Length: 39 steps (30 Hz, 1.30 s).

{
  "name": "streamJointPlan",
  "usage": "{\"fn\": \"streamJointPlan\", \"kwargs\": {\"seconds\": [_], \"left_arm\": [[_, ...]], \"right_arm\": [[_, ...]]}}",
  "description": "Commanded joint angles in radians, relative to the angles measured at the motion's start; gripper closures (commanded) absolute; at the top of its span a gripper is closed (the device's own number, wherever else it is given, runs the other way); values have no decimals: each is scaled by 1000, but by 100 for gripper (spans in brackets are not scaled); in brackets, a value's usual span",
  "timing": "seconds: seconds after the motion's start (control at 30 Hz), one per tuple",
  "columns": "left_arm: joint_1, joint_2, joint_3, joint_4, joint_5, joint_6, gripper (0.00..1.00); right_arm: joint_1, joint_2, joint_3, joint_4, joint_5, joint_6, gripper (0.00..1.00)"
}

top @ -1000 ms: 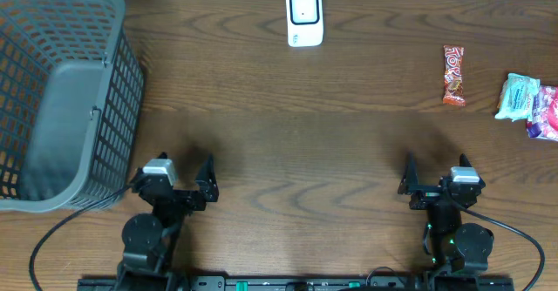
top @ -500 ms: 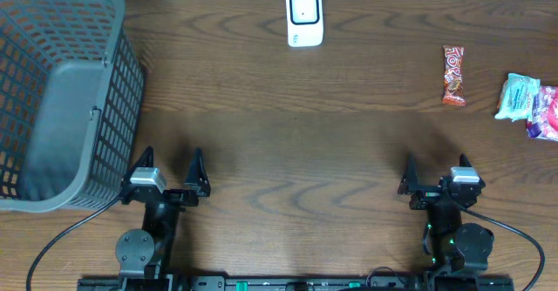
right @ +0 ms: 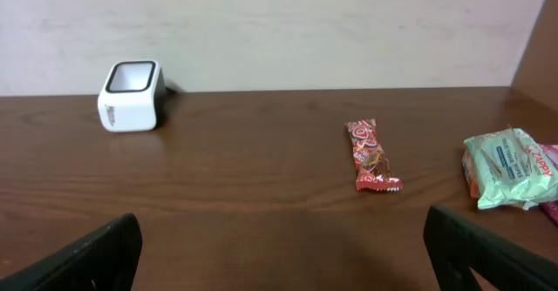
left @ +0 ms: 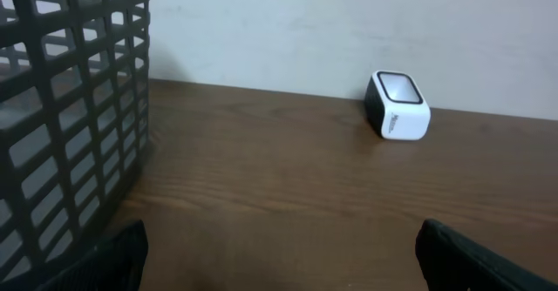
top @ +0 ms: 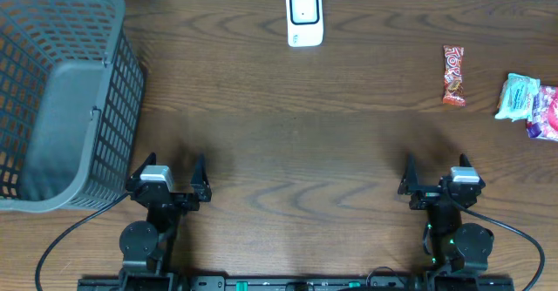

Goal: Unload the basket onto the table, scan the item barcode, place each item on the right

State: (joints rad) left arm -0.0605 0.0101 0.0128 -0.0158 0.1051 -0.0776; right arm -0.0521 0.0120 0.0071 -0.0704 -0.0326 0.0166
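A white barcode scanner (top: 304,16) stands at the table's far edge; it also shows in the left wrist view (left: 399,105) and the right wrist view (right: 131,95). The items lie at the right: a red candy bar (top: 453,75) (right: 373,156), a mint-green packet (top: 520,96) (right: 508,166) and a pink packet (top: 545,112). No barcode shows on any of them. My left gripper (top: 170,171) (left: 281,247) stands open and empty near the front edge. My right gripper (top: 435,167) (right: 283,243) is open and empty too, well short of the candy bar.
A tall grey mesh basket (top: 61,91) fills the left side of the table, and its wall (left: 70,108) stands close to my left fingers. A pale wall rises behind the table's far edge.
My left gripper swung a little to the left, then came back slightly right. The right arm and the items have not moved.
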Motion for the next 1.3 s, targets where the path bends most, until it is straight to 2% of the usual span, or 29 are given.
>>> {"fn": "streamJointPlan", "kwargs": {"seconds": [0.0,0.43,0.6,1.27], "left_arm": [[5,-9,-9,-48,18,15,2],[5,-9,-9,-51,-9,16,2],[5,-9,-9,-55,-36,71,2],[5,-6,-9,-51,-38,70,2]], "right_arm": [[7,-6,-2,-5,1,-11,1],[7,-6,-2,-4,1,-11,1],[7,-6,-2,-5,1,-11,1],[7,-6,-2,-5,1,-11,1]]}}
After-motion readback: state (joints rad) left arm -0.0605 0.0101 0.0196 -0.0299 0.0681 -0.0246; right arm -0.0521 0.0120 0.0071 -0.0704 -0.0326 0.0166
